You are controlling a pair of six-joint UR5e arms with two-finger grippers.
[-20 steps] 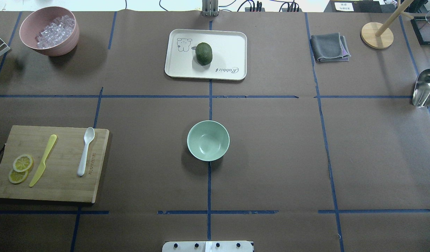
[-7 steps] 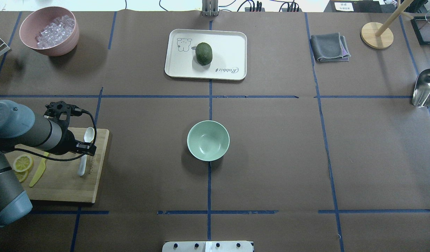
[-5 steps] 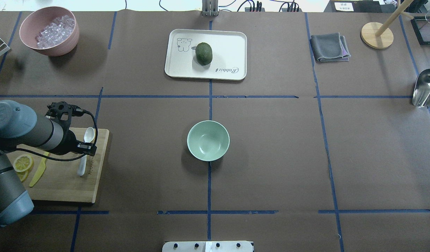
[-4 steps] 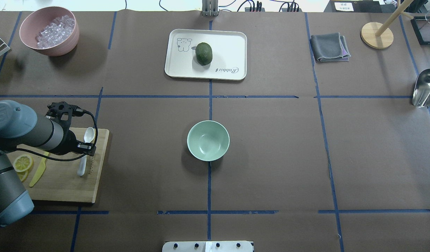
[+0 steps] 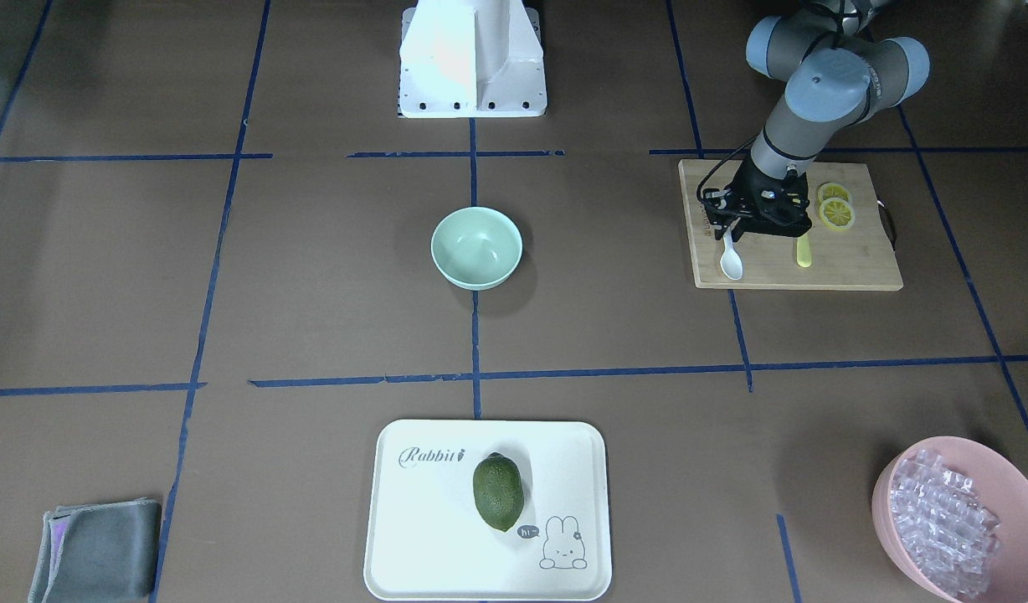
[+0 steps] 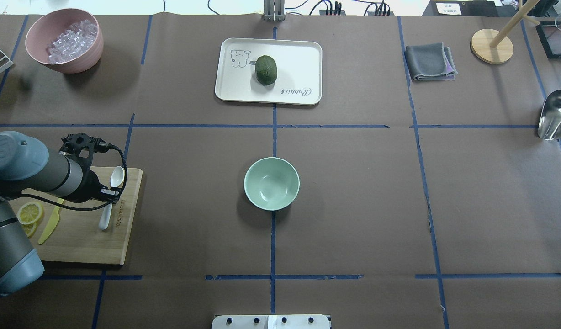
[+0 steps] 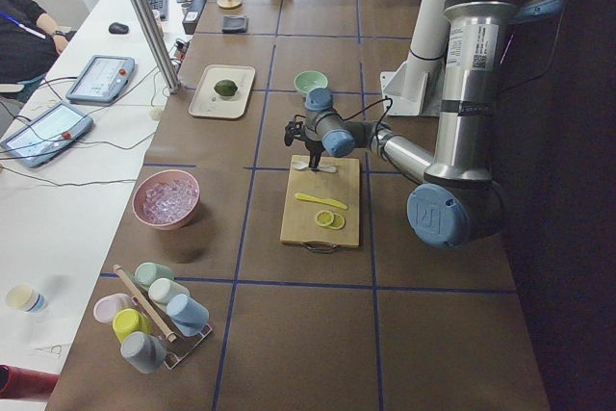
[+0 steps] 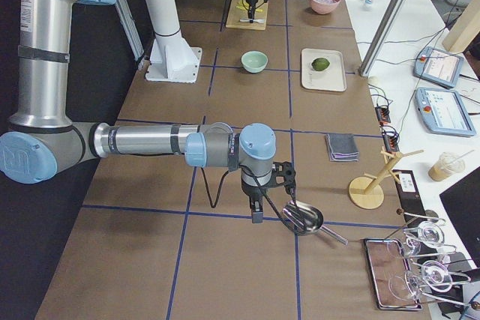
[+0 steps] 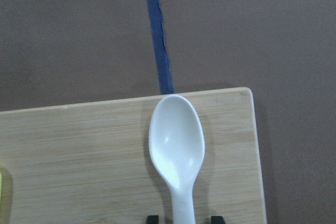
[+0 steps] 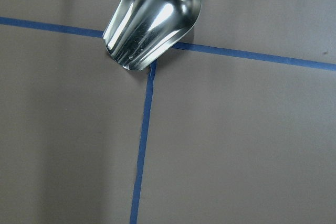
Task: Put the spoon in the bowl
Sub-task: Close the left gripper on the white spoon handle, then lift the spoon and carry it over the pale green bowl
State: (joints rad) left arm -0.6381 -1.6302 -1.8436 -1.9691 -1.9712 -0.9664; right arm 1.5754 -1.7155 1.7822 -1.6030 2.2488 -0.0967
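The white spoon lies on the wooden cutting board at the table's left, scoop toward the far side. My left gripper is down on the spoon's handle. In the left wrist view the scoop fills the middle and the two fingertips stand close on either side of the handle. The mint-green bowl stands empty at the table's middle, well to the right of the board. My right gripper shows only in the exterior right view, beside a metal scoop; I cannot tell whether it is open or shut.
A yellow knife and lemon slices share the board. A pink bowl of ice pieces stands far left. A white tray with a green fruit lies beyond the bowl. A grey cloth lies far right.
The left arm came in over the board and lowered onto the spoon. In the last half second the handle's near end shifted slightly left. The bowl has not moved.
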